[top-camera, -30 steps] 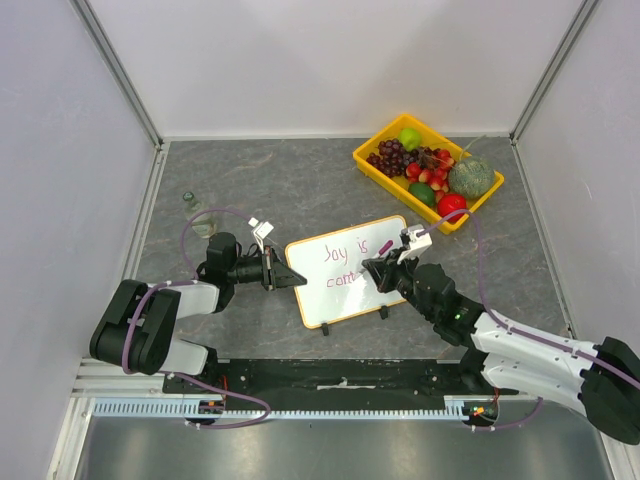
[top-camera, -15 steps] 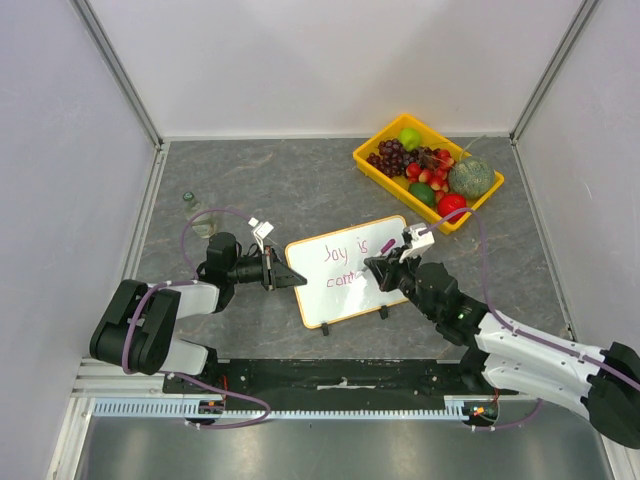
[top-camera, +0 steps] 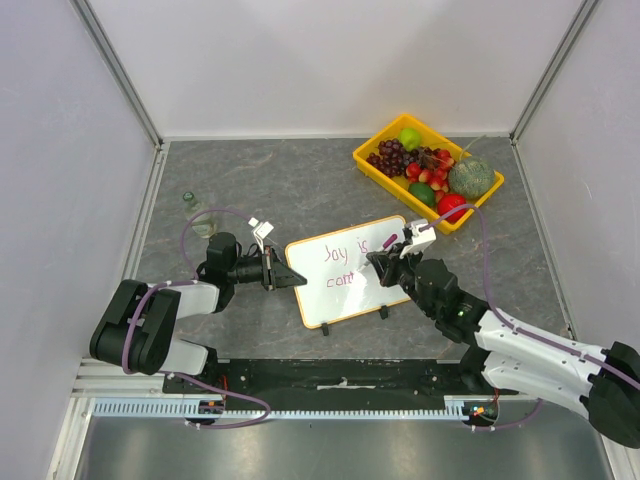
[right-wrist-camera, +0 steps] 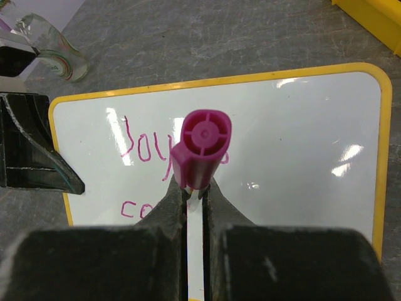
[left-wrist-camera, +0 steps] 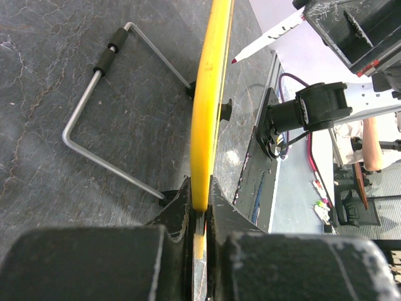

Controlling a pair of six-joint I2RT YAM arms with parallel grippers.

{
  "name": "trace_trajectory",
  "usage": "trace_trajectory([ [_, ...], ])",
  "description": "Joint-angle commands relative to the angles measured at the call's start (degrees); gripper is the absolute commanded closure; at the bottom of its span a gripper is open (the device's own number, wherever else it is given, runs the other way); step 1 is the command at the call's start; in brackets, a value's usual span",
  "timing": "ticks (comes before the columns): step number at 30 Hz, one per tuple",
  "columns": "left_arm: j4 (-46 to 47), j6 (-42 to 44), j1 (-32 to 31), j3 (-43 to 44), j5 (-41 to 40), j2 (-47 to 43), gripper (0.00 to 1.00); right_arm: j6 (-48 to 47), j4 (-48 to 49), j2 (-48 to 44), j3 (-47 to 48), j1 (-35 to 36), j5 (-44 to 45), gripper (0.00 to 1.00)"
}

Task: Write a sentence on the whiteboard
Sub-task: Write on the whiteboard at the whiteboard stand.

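The whiteboard (top-camera: 340, 288) stands tilted on the table, yellow-framed with small black feet. Pinkish-red writing (top-camera: 345, 252) reads "Joy is" with "cont" on a second line; the rest lies under my right gripper. My left gripper (top-camera: 296, 279) is shut on the board's left edge, and the left wrist view shows the jaws (left-wrist-camera: 200, 191) clamped on the yellow frame (left-wrist-camera: 210, 94). My right gripper (top-camera: 386, 264) is shut on a marker (top-camera: 389, 241) with a magenta end, tip down at the board. The right wrist view shows the marker (right-wrist-camera: 202, 145) over the board (right-wrist-camera: 301, 144).
A yellow tray (top-camera: 372, 165) of fruit stands at the back right. A small glass bottle (top-camera: 194, 211) stands at the left, also in the right wrist view (right-wrist-camera: 53, 49). The board's wire stand (left-wrist-camera: 94, 135) rests on the table behind it. Enclosure walls surround the table.
My right gripper has moved up a little with the marker. The left gripper and the board have stayed put.
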Motion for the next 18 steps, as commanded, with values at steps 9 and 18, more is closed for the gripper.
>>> trace_trajectory([
  [9,-1.04,0.85,0.04,0.59,-2.88,1.18,0.98,-0.09,1.7,2.43,0.61,-0.83,1.61,1.0],
  [18,-0.95,0.94,-0.05,0.68,-2.89,1.18,0.98,-0.27,2.41,2.52,0.17,-0.83,-0.94,1.0],
])
